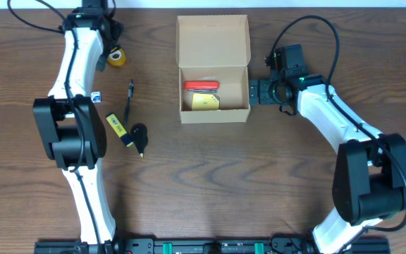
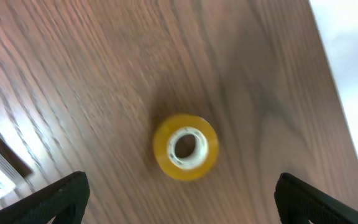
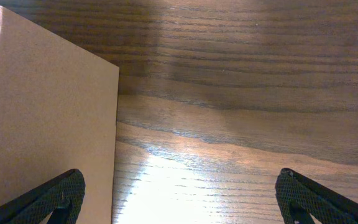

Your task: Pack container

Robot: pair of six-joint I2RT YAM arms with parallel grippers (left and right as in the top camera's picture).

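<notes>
One cardboard box [image 1: 213,113] is sitting at the far middle of the table [image 1: 210,183], its lid lying back open. Two things are lying inside: one red [image 1: 201,86], one yellow [image 1: 204,101], side by side. Left of the box, five loose things are lying apart: one yellow tape roll [image 1: 116,56], one black pen [image 1: 129,100], one yellow-and-black stick [image 1: 117,127], one small black piece [image 1: 139,135] and one small white-and-blue piece [image 1: 96,97]. Nothing is standing between the roll and the box.

The left claw [image 2: 182,193] is hanging over the tape roll, its fingers [image 2: 61,199] spread wide to either side, gripping nothing. The right claw [image 3: 179,186] is hovering just beside the box's right wall, spread equally wide and carrying nothing; whether it is touching the cardboard I cannot tell.
</notes>
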